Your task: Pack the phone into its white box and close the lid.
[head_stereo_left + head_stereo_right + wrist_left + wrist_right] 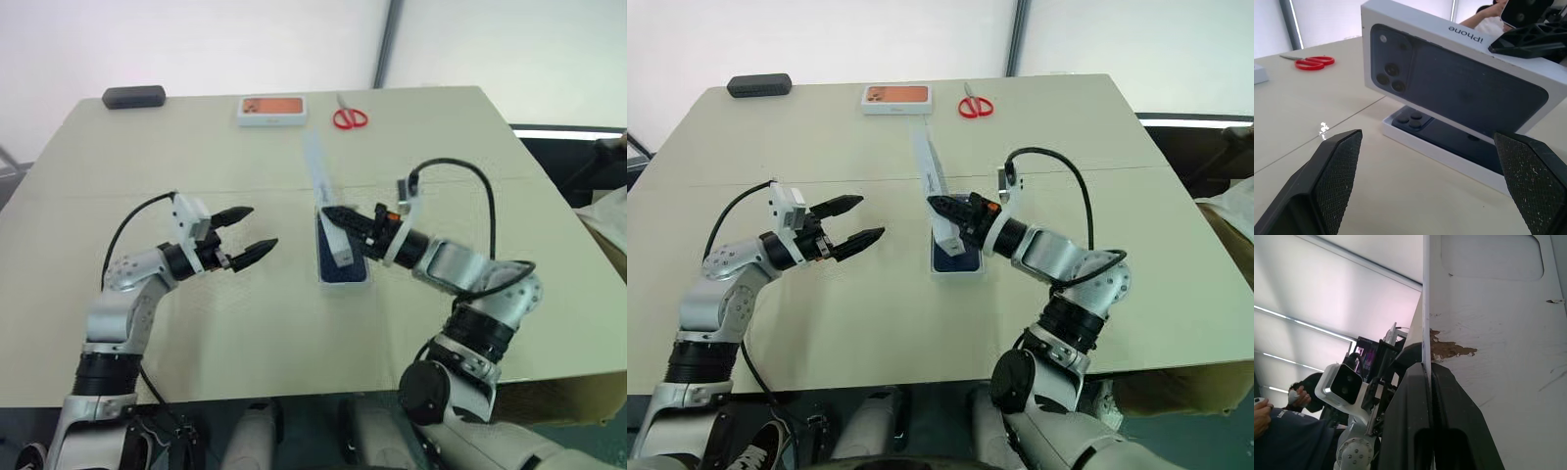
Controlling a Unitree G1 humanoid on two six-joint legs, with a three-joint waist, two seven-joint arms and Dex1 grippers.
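Two right fingers [1415, 421] pinch the lid [1459, 83] by its wall; left fingers [257, 253] spread wide, empty.

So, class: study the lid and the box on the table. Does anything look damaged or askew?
Yes. The lid stands on edge above the white box, pinched by the right hand, not flat on it. Its inner face has a torn patch showing brown.

Bright, even daylight from the pale blinds [1327, 293] behind washes out the backgrounds, casts soft shadows on the table [245, 323], and leaves everything but the moving lid sharp.
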